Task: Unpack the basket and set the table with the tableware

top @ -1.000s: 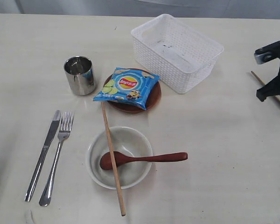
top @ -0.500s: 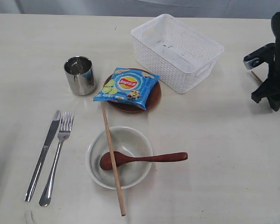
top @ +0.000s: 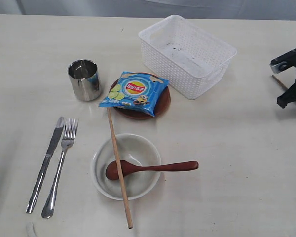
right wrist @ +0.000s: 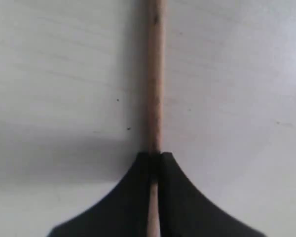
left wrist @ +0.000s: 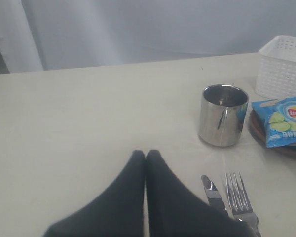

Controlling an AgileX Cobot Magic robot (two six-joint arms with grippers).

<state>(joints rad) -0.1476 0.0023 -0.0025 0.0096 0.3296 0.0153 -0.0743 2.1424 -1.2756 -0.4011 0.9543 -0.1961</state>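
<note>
Ext: white lattice plastic basket (top: 170, 69) empty; right jaws had shifted outward.
L wrist: left jaws pressed together, nothing held.
R wrist: right jaws just closed on thin wooden chopstick (right wrist: 155, 74) lying on pale cream surface (right wrist: 64, 74); lift prob. next.

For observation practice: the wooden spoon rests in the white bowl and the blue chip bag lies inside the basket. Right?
No. The exterior view shows the blue chip bag lying on the brown plate, not inside the basket. The wooden spoon does rest in the white bowl.
</note>
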